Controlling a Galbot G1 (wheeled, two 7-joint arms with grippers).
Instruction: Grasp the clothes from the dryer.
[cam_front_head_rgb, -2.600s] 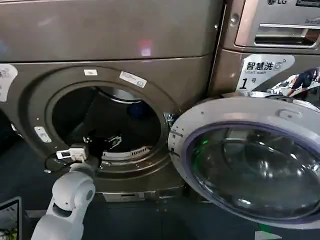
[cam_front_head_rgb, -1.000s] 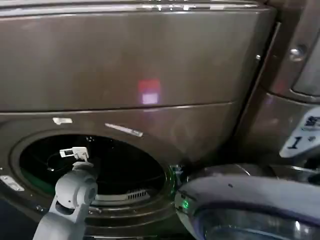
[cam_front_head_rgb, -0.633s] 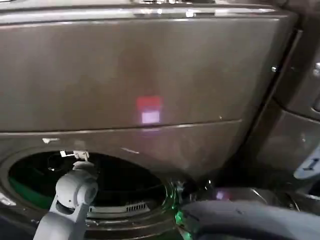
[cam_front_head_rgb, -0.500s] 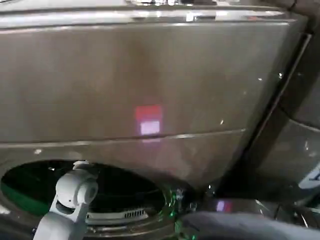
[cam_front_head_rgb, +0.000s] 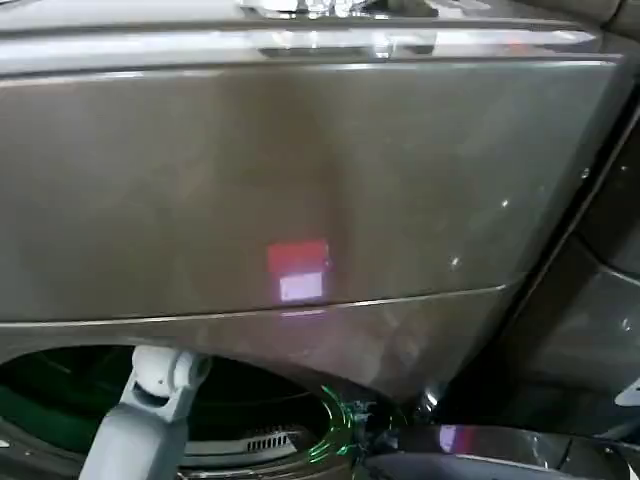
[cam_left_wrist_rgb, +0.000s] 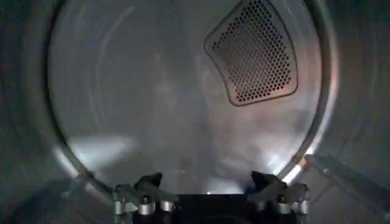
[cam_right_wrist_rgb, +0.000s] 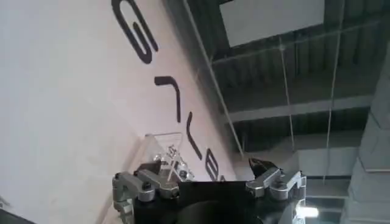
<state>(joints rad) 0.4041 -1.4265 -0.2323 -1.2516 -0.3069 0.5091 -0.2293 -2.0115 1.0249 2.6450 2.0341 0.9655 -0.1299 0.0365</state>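
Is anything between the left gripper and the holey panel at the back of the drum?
No. The left wrist view shows bare steel drum between the open left gripper and the vent.

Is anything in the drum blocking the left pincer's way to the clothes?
Nothing visible does. The left pincer is open inside the dryer, facing the bare steel back wall and its perforated vent. The clothes cannot be made out ahead of it.

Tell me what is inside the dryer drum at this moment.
Inside the dryer, the left tool is open and faces the steel back wall with its perforated vent panel. No clothes show in this stretch; the drum floor beneath the tool is hidden.
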